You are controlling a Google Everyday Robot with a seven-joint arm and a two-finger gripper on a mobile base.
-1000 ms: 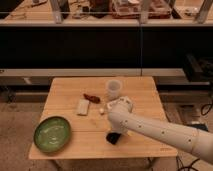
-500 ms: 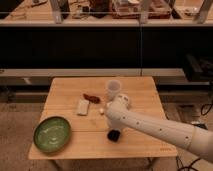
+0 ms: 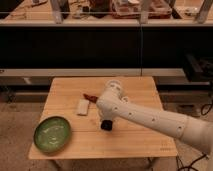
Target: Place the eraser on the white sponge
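Gripper [image 3: 106, 125] — low, near white sponge [image 3: 83, 106]

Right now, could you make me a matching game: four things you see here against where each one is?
1 green plate
2 white sponge
3 dark red-brown thing
4 gripper

a over the table's middle
b front left corner
c farthest back, beside the arm
d between plate and red-brown thing

Pairs: 1-b, 2-d, 3-c, 4-a.

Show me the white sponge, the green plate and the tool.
white sponge [image 3: 83, 106]: camera view, middle of its top.
green plate [image 3: 52, 134]: camera view, its bare middle.
tool [image 3: 106, 125]: camera view, its dark tip, lower right of the sponge.
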